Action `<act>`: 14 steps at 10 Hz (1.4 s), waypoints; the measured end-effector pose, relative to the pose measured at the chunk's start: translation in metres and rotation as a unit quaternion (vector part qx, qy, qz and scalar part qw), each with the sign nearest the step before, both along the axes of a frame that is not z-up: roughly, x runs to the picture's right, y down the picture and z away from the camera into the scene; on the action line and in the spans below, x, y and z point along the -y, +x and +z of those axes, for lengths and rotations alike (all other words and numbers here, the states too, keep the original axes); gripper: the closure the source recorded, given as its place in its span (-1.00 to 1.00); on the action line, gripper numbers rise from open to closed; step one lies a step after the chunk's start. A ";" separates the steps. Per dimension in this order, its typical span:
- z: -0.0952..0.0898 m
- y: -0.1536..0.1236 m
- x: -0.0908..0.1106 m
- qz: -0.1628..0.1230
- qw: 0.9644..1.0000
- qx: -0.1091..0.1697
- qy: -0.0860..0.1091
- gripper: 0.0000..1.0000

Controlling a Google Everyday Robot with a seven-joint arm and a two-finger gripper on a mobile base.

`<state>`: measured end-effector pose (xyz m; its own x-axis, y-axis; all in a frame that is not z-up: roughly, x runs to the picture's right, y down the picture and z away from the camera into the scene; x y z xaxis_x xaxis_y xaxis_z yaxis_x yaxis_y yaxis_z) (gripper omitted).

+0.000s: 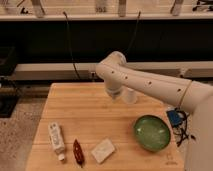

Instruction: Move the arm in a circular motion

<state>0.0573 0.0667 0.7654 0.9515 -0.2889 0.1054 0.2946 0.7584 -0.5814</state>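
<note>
The arm [150,85] is glossy white with small dark dots. It reaches from the right edge across the back of the wooden table [90,115] to a rounded joint, then turns down. My gripper [113,93] is at that down-turned end, over the table's back middle. It sits just left of a small white cup [130,95], and part of it is hidden behind the arm's last segment.
A green bowl [152,132] stands at the front right. A white bottle [56,140], a dark red pepper-like object [78,152] and a white sponge [103,150] lie along the front left. A blue device with cables [175,118] hangs at the table's right edge. Dark shelving runs behind.
</note>
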 end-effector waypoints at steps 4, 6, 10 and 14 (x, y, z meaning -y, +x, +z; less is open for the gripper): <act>-0.009 0.004 -0.010 -0.012 1.000 0.003 -0.007 0.99; -0.010 0.004 -0.012 -0.016 1.000 0.006 -0.008 0.99; -0.016 0.014 -0.020 -0.023 1.000 0.011 -0.013 0.99; -0.019 0.014 -0.026 -0.030 0.999 0.017 -0.019 0.99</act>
